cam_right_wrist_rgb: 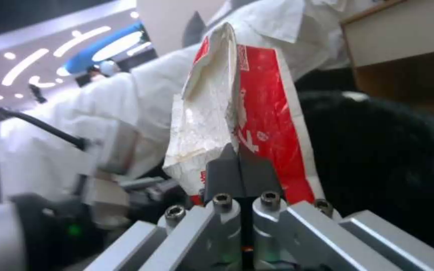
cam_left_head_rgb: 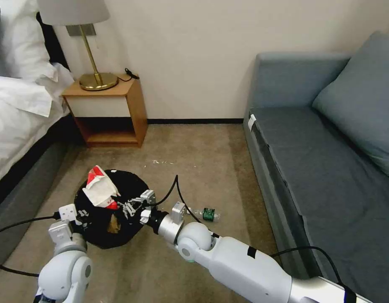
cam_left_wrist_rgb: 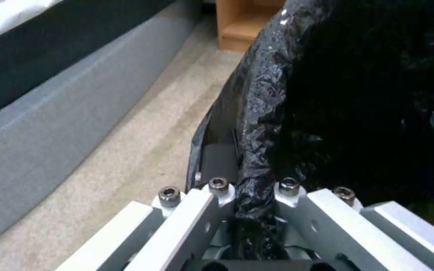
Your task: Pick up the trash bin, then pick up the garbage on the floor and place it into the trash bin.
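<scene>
The trash bin (cam_left_head_rgb: 131, 185), lined with a crinkled black bag, is by my left side. My left gripper (cam_left_head_rgb: 81, 219) is shut on its near rim. In the left wrist view the black liner (cam_left_wrist_rgb: 262, 113) runs pinched between the fingers of the left gripper (cam_left_wrist_rgb: 254, 199). My right gripper (cam_left_head_rgb: 122, 206) is over the bin's mouth, shut on the lower edge of a red-white packet (cam_left_head_rgb: 99, 187). The right wrist view shows the packet (cam_right_wrist_rgb: 257, 113) standing upright from the closed pads (cam_right_wrist_rgb: 222, 173). A brown scrap (cam_left_head_rgb: 114, 226) lies inside the bin. A clear green-labelled bottle (cam_left_head_rgb: 207, 214) lies on the carpet to the right.
A wooden nightstand (cam_left_head_rgb: 108, 111) with a brass lamp (cam_left_head_rgb: 93, 80) stands at the back wall. The bed (cam_left_head_rgb: 17, 122) runs along the left and a grey sofa (cam_left_head_rgb: 324, 168) along the right. Black cables (cam_left_head_rgb: 177, 191) loop off both wrists. Carpet lies open between bin and sofa.
</scene>
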Motion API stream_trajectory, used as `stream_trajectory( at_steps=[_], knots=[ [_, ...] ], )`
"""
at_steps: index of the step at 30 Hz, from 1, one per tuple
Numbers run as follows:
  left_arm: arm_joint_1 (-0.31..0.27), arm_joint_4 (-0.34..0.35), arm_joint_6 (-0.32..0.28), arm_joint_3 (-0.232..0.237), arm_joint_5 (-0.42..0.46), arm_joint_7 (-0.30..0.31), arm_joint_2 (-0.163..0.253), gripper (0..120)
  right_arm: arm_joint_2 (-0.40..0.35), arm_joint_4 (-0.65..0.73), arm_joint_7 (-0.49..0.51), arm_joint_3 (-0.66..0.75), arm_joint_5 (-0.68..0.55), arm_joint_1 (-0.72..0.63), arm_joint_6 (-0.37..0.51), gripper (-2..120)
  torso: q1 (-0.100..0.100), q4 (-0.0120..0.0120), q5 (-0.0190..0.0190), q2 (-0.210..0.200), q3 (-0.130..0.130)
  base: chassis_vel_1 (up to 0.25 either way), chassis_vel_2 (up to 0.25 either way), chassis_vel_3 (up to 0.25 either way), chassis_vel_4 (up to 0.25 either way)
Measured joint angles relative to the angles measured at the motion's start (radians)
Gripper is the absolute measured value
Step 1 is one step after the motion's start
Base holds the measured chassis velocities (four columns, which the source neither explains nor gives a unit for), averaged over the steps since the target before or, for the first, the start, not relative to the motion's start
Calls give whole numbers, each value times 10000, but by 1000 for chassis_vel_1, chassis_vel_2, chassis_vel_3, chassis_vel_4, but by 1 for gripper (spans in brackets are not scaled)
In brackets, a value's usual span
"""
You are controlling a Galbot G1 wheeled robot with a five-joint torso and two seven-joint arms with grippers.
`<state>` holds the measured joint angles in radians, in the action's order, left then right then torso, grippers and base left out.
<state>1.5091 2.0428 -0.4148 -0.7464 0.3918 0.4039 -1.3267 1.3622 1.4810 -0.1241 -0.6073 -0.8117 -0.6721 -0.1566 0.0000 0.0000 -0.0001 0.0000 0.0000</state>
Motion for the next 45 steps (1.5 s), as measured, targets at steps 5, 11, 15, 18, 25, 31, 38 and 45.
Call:
stream_trajectory(
  at_steps=[5,11,15,18,25,31,38,45],
  knots=[
    [42,95,33,-7,15,-48,-8,3,163,-144,448,-41,209,-84,105,0,0,1,1,0,0,0,0,0,0],
    [45,127,67,-6,21,-98,-20,3,338,-142,785,86,513,-187,335,13,0,0,0,0,0,0,0,0,0],
    [47,141,80,-4,21,-133,-26,3,300,-107,833,182,752,-252,388,28,0,0,0,0,0,0,0,0,0],
    [51,141,94,-10,21,-147,-26,3,294,-84,832,289,921,-281,399,35,0,0,1,0,0,0,0,0,0],
    [62,93,185,-41,22,-167,-11,3,-21,238,1275,1145,2462,-406,385,64,0,1,2,0,-1,0,0,0,0],
    [41,-35,211,-100,46,-177,46,3,-813,776,2193,2086,4295,-1142,388,83,0,1,3,0,0,0,0,0,0],
    [38,-117,261,-134,46,-186,96,3,-1888,2003,1561,4521,5605,-3080,-192,100,0,0,5,0,-1,0,0,0,0],
    [88,-232,425,-170,42,-184,173,3,-1915,3191,1923,6917,6197,-5441,-235,100,0,-1,3,1,-1,0,0,0,0]
  ],
)
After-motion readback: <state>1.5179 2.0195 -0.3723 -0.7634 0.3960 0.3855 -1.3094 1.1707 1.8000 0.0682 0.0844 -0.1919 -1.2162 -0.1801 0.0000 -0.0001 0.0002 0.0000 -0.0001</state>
